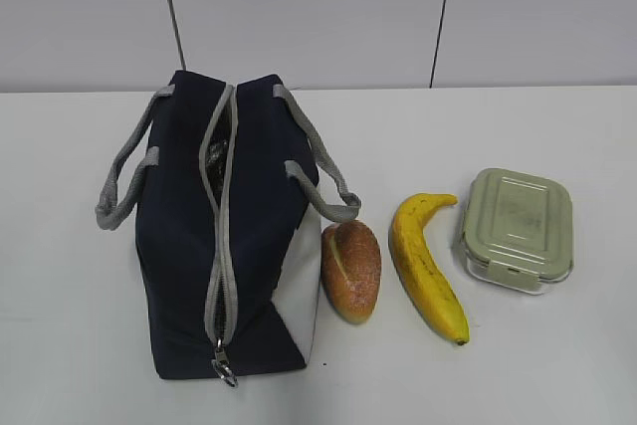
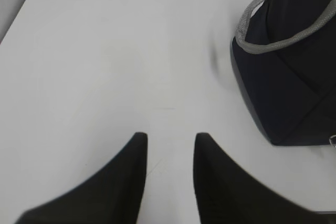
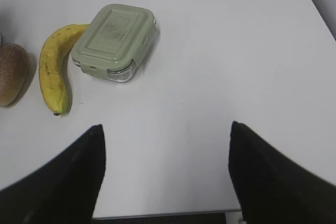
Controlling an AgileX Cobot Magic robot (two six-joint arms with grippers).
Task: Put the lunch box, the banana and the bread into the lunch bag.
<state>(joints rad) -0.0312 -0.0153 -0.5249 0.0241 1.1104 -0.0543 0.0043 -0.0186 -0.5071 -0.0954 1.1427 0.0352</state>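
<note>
The navy lunch bag (image 1: 214, 246) lies on the white table, its grey zipper undone with a gap toward the far end and the ring pull (image 1: 225, 373) at the near end. To its right lie the bread (image 1: 350, 270), the banana (image 1: 425, 268) and the sage-lidded lunch box (image 1: 518, 227). Neither gripper shows in the exterior view. My left gripper (image 2: 170, 139) is open and empty over bare table, left of the bag (image 2: 289, 72). My right gripper (image 3: 167, 128) is wide open and empty, near the front edge, below the lunch box (image 3: 114, 41), banana (image 3: 55, 69) and bread (image 3: 10, 74).
The bag's grey webbing handles (image 1: 127, 171) flop to both sides. The white table (image 1: 557, 365) ends at a grey panelled wall behind. The table's front edge (image 3: 163, 214) shows in the right wrist view.
</note>
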